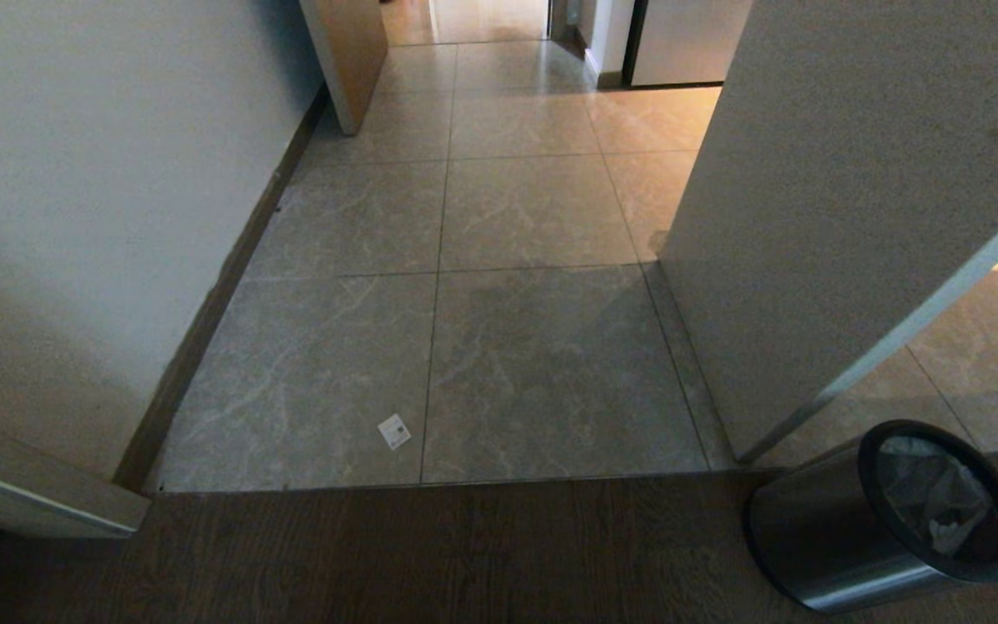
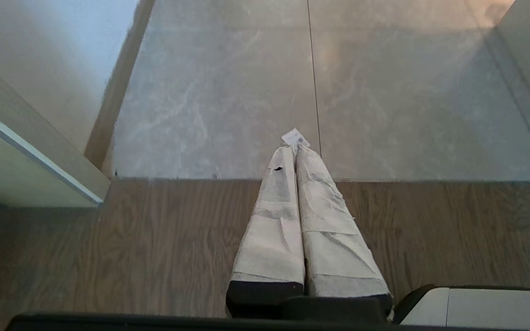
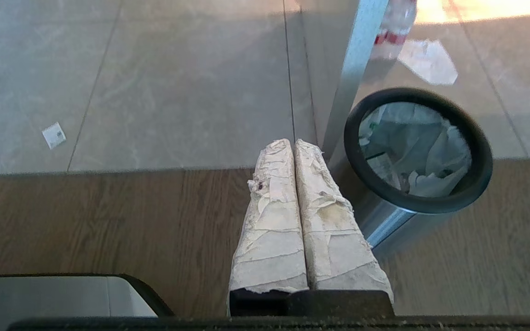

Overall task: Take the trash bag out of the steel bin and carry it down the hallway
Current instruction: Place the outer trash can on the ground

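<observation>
While both arms sit parked, I note right gripper pressed together (empty), trash bag inside steel bin beside it; left gripper likewise.

Brushed-steel bin; crinkly plastic bag; glossy marble-veined tiles; matt wood floor.

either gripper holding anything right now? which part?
Nothing held. Left gripper and right gripper are both shut on nothing, above the floor. The trash bag sits untouched in the steel bin.

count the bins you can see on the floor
1. The steel bin stands on the wood floor at the right, beside the wall corner; more could be hidden behind it.
</observation>
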